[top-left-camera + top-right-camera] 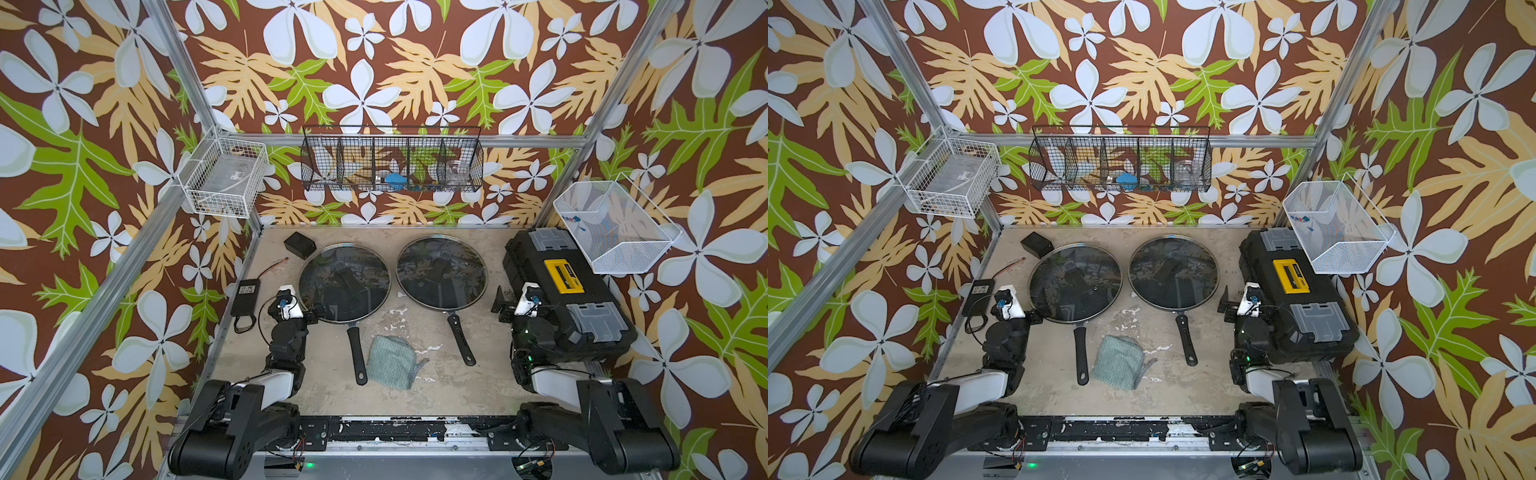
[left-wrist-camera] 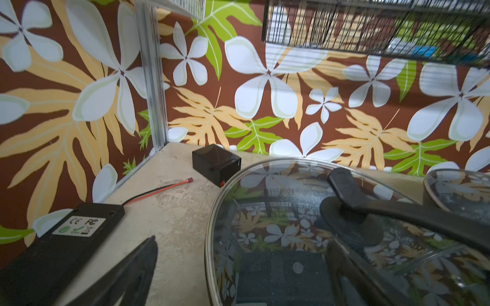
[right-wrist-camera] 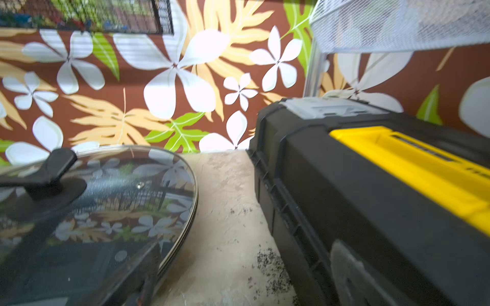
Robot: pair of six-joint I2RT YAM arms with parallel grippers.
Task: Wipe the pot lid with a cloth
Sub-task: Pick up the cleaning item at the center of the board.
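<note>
Cloth [image 1: 390, 361] looks soft, light and limp, crumpled on the desk [image 1: 457, 390]; pinching a raised fold should lift it. Left gripper [image 1: 318, 312] and right gripper [image 1: 500, 307] both gape, empty.

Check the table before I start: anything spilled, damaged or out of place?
Dark specks lie scattered on the table beside the toolbox, like spilled grit. White chipped patches mar its middle. The cloth lies rumpled.

The pale teal woven cloth [image 1: 390, 361] looks nubby and matt; the left round metal-rimmed glass pot lid [image 1: 345, 286] gleams smooth and glossy.
</note>
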